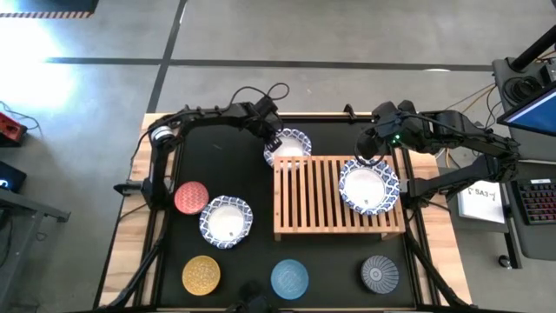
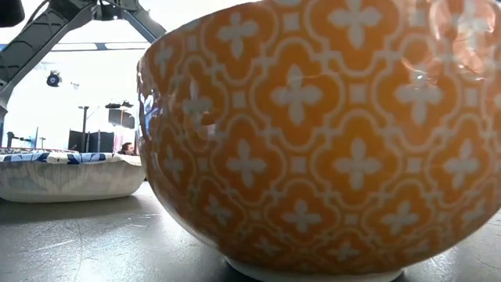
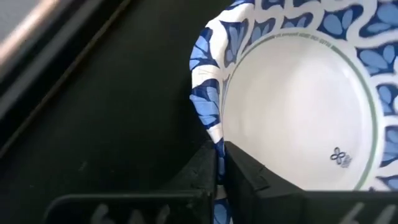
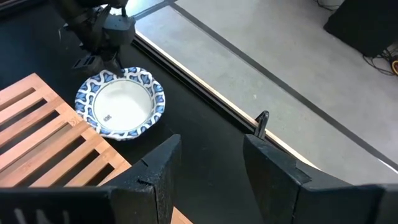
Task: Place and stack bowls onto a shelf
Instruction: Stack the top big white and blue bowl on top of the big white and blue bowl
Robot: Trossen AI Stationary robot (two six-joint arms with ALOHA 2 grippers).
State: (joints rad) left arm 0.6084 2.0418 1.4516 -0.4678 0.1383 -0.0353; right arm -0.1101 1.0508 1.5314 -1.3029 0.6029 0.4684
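White bowl (image 3: 298, 118) upright (mouth up), rim in left gripper (image 3: 221, 168)

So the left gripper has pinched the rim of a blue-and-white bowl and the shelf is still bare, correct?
Not quite. The left gripper is shut on the bowl's rim, but the shelf is not bare: the high view shows another blue-and-white bowl on it.
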